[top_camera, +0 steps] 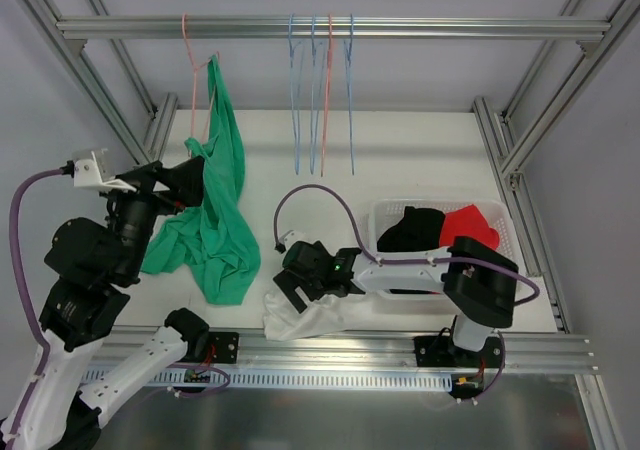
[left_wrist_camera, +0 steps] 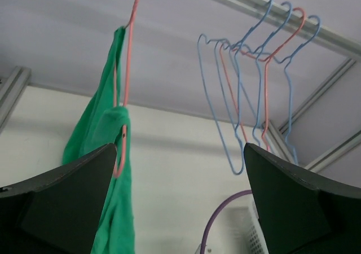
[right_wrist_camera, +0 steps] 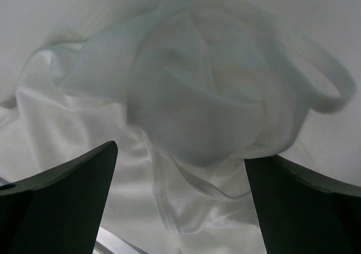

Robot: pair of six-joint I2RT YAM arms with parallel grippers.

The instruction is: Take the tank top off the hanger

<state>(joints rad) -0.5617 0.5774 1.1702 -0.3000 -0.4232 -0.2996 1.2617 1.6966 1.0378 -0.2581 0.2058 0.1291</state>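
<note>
The green tank top (top_camera: 222, 185) hangs by one strap from a pink wire hanger (top_camera: 187, 50) on the overhead rail, and its lower part lies bunched on the white table. In the left wrist view the tank top (left_wrist_camera: 107, 152) still drapes over the hanger (left_wrist_camera: 127, 68). My left gripper (top_camera: 195, 182) is open beside the hanging cloth, at mid height. Its jaws (left_wrist_camera: 180, 209) hold nothing, and the green cloth runs past the left finger (left_wrist_camera: 62, 203). My right gripper (top_camera: 288, 292) is open and low over a crumpled white garment (right_wrist_camera: 197, 96).
Several empty blue hangers and one pink hanger (top_camera: 322, 90) hang from the rail (top_camera: 450, 28) to the right. A white basket (top_camera: 505, 232) holding black and red clothes stands at the right of the table. The white garment (top_camera: 305, 322) lies at the near edge.
</note>
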